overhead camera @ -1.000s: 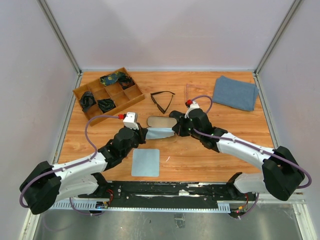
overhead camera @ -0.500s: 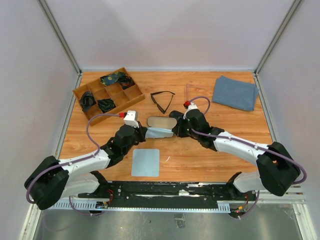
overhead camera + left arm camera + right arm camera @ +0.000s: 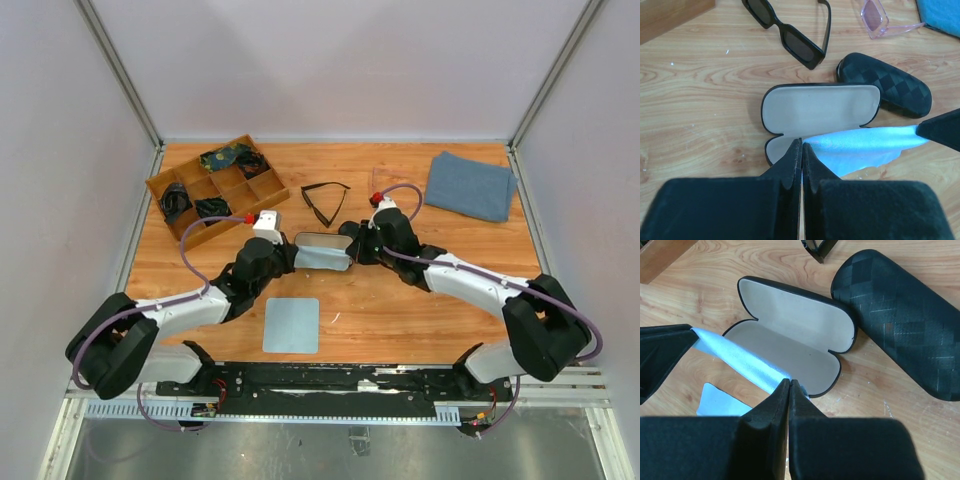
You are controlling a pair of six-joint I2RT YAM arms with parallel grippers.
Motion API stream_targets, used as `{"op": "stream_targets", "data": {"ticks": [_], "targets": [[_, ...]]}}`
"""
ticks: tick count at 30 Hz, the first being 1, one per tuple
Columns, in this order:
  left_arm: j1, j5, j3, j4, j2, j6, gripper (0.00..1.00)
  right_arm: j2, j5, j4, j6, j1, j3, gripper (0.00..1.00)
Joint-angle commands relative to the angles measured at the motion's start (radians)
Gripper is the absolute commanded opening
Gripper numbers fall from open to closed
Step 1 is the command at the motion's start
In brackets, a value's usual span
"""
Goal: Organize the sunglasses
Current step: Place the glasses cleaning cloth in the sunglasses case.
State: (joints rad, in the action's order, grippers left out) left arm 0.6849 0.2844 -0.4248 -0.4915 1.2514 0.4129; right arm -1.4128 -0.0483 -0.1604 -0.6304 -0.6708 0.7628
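Spanning a pale-walled booth [image 3: 330, 70], grainy wooden table [image 3: 420, 310], left claw [image 3: 801, 145] and right claw [image 3: 789, 385] both pinching shut on a taut shiny blue cloth [image 3: 860, 142], over an open beige-lined oval case [image 3: 820, 107]

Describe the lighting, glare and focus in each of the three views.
Top view: even, soft light, faint shadows; the pink glasses barely show against the table. Left wrist view: the blue cloth glows washed-out; the near fingers look soft. Right wrist view: sheen streaks the closed case.

Open case [image 3: 820, 107] lay mid-worktop [image 3: 400, 310], closed case [image 3: 885, 85] just right of it; sunglasses [image 3: 799, 46] lay behind the former, a second pair [image 3: 875, 14] behind the latter.
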Motion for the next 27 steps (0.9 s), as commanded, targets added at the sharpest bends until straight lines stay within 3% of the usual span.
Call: {"op": "stream_targets", "data": {"ticks": [1,27], "targets": [[-0.023,-0.018,-0.042,-0.050,0.032,-0.024,0.01,-0.023,-0.016,-0.024,0.019,0.029,0.043,0.01],[-0.064,-0.068,-0.076,-0.112,0.158,-0.028,0.01,-0.125,-0.070,-0.058,0.022,0.078,0.079,0.01]]}}
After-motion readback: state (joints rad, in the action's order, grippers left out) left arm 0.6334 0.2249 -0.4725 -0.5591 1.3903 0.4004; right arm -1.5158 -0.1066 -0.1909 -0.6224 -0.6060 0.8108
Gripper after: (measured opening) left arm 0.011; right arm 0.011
